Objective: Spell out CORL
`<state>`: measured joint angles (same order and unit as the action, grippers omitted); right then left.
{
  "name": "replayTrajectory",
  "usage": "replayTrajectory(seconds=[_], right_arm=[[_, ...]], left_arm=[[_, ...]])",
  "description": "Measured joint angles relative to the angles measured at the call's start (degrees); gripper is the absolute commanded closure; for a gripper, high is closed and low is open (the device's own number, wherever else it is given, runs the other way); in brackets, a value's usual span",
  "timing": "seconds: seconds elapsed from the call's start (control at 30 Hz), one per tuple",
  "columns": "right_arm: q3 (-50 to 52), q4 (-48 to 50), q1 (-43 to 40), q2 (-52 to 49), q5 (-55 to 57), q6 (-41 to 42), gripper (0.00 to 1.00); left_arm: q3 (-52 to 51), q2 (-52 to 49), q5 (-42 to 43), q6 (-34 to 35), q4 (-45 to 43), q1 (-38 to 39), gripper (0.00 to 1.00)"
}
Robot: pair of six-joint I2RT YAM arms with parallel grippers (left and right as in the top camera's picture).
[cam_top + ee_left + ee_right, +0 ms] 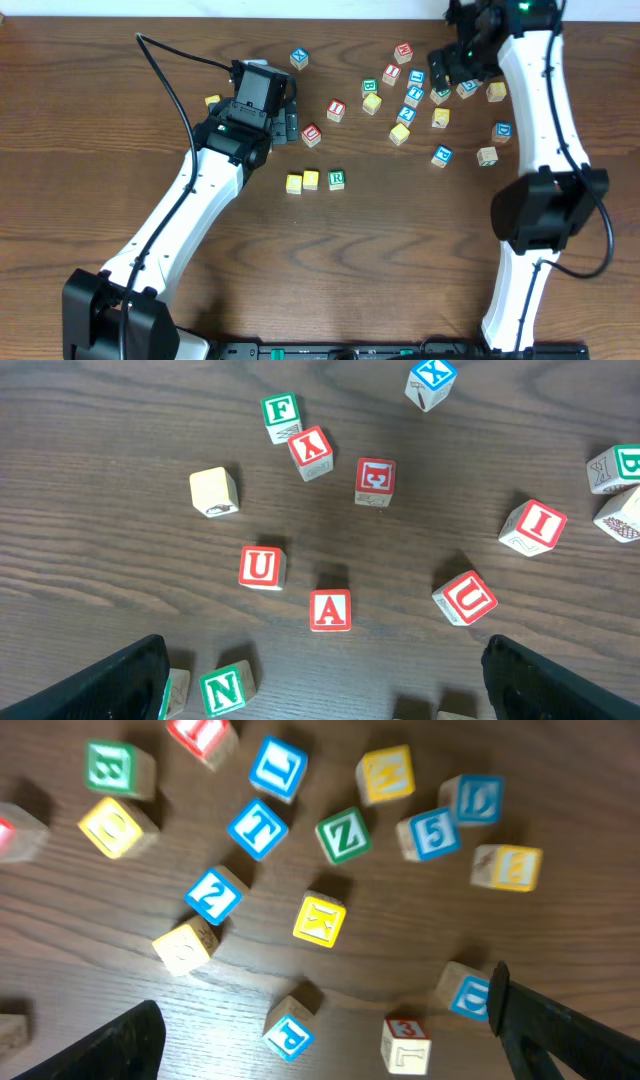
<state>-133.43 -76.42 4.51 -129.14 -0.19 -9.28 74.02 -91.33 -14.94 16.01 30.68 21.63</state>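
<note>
Three blocks run left to right on the bench, two yellow ones just left of the green R. The left hand and right hand both gape empty.

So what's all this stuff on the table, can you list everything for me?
Row of blocks: three, two yellow and one green R, side by side near the table's middle.
Loose letter blocks: about nineteen; red, blue, yellow and green faces; scattered across the upper part of the overhead view, mostly right of centre.
Table: one, dark brown wood, under everything.
Cables: two, black, one along each arm.
Left arm: one, white with black joints, left side.
Right arm: one, white with black joints, right side.
Left gripper: one, black, open, nothing held.
Right gripper: one, black, open, above the densest blocks.
</note>
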Motion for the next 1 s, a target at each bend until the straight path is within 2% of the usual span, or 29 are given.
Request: replayTrajectory(seconds=[0.27,0.37,0.5,0.57,0.6,0.63,0.73,1.0], right_arm=[[-0.3,5.6,0.0,-1.9,0.0,-0.9,0.01],[-0.5,8.9,0.0,-1.9,0.4,-0.4,0.05],[-0.8,12.0,0.0,-2.8,1.7,1.7,0.31],[-0.8,12.5,0.0,-3.8,2.0,2.4,0.39],[-0.8,12.9,0.0,-4.9,2.1,2.7,0.49],[-0.9,13.1,0.1,-6.3,2.1,2.8,0.54],[-0.9,13.5,0.4,-9.2,2.2,3.3,0.48],[-0.9,17.1,2.5,-13.0,1.6,3.2,0.41]], left_arm=[[0.0,0.0,-0.2,-0.5,0.0,0.0,0.02],[0.0,0.0,-0.3,-1.0,0.0,0.0,0.02],[0.0,0.0,-0.4,-2.0,0.0,0.0,0.02],[0.0,0.0,-0.4,-2.4,0.0,0.0,0.02],[0.0,0.0,-0.4,-2.6,0.0,0.0,0.02],[0.0,0.0,-0.4,-2.6,0.0,0.0,0.02],[0.0,0.0,-0.4,-2.6,0.0,0.0,0.02],[0.0,0.0,-0.4,-2.6,0.0,0.0,0.02]])
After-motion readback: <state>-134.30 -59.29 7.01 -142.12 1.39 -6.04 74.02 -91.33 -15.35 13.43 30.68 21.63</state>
